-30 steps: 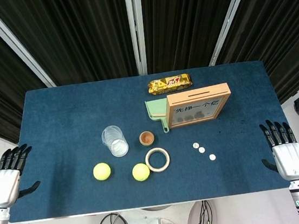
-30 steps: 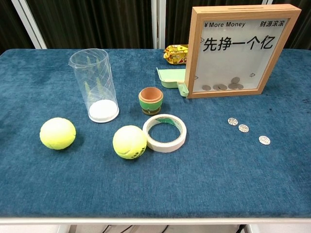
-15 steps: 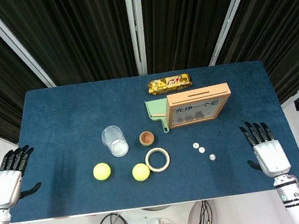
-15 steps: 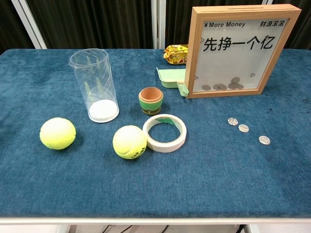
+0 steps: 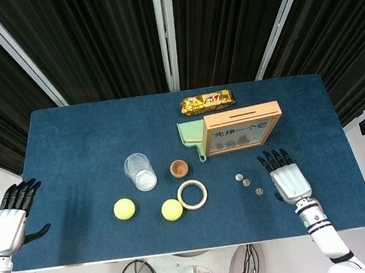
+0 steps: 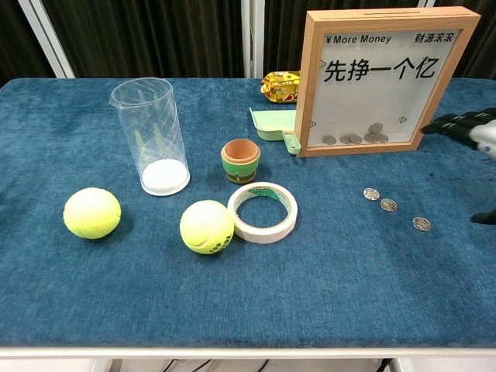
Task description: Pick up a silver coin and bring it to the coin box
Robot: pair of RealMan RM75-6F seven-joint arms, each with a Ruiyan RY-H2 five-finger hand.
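Plainly the three small flat silver coins (image 5: 245, 183) lying on the blue cloth table (image 5: 78, 156) before the wooden-framed coin box (image 5: 243, 128) look thin, hard, light and slippery, best pinched by the rim, with the empty, spread-fingered right hand (image 5: 288, 181) just beside them.

A table (image 5: 70, 143) covered in dark blue cloth carries everything. Toward the back lies a gold snack bar (image 5: 206, 101), with the wooden coin box (image 5: 242, 128) standing just in front of it and a green dustpan (image 5: 192, 137) touching the box's left side. Mid-table stand a clear plastic cup (image 5: 140, 171) and a small terracotta pot (image 5: 179, 169). Nearer the front lie two tennis balls (image 5: 124, 209) (image 5: 172, 209), a tape roll (image 5: 192, 194) and what look like three silver coins (image 5: 248, 183) in a short diagonal row.
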